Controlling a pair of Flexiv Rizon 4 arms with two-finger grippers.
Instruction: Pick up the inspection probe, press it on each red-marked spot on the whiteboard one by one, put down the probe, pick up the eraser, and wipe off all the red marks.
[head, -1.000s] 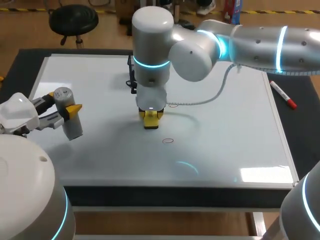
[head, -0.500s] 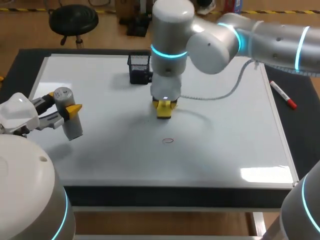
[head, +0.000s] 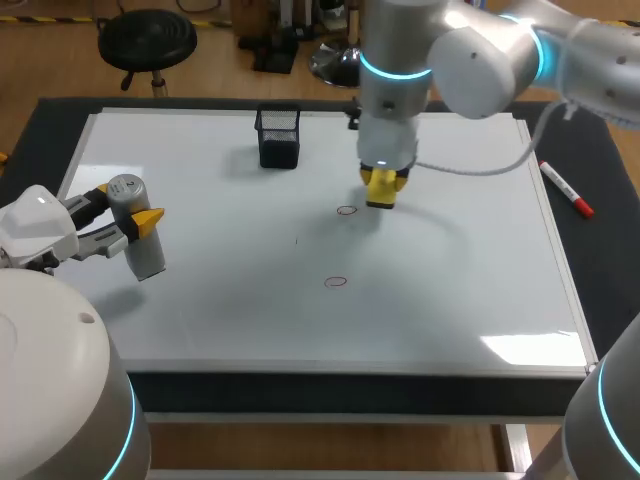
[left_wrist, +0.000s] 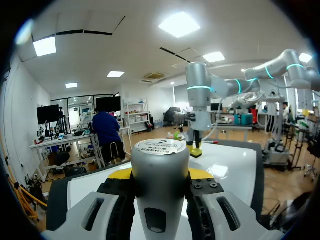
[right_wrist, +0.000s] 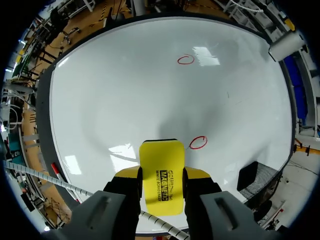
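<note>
The dark counter (head: 603, 262) carries a whiteboard (head: 470, 290) that covers nearly all of it. Two small red rings are drawn on the board. One red ring (right_wrist: 198, 142) lies just beside the right arm's fingers (right_wrist: 197, 175), and the other ring (right_wrist: 185, 59) lies well behind them. A black mesh holder (head: 279, 137) stands on the board off to their side. A red marker pen (head: 567, 190) lies on the counter's bare strip, well apart from them.

Black table (head: 608, 268); wood floor (head: 50, 60), black stool (head: 148, 35) beyond.
</note>
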